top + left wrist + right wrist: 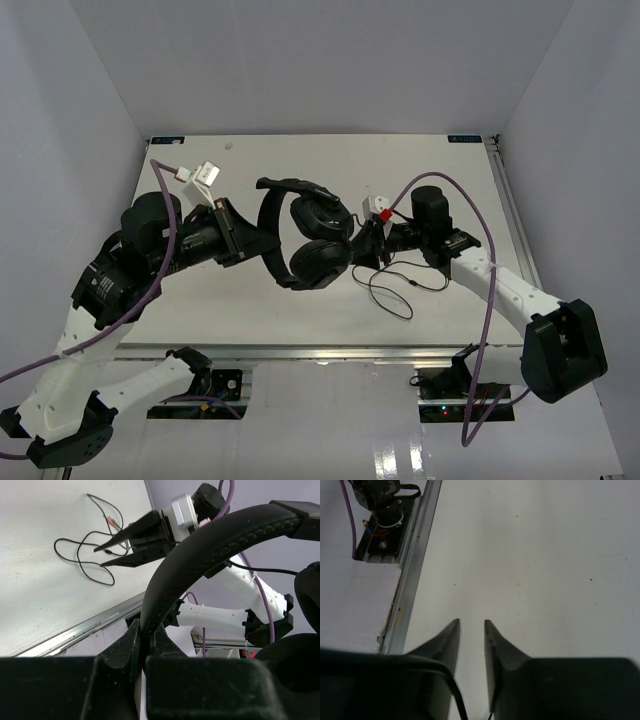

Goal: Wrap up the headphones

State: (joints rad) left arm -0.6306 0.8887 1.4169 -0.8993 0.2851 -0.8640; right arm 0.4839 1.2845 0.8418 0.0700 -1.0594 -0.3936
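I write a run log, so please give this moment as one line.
left claw shut on headphones headband | right claw open | cord loose on table

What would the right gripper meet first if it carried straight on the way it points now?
Probably the bare table: the right gripper points nearly level, dipping only slightly towards it, and its wrist view shows nothing else ahead. Depth is unclear, so this is only likely.

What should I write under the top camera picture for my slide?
Left gripper clamps the headphones by the headband while the right gripper hovers open beside the loose cord.
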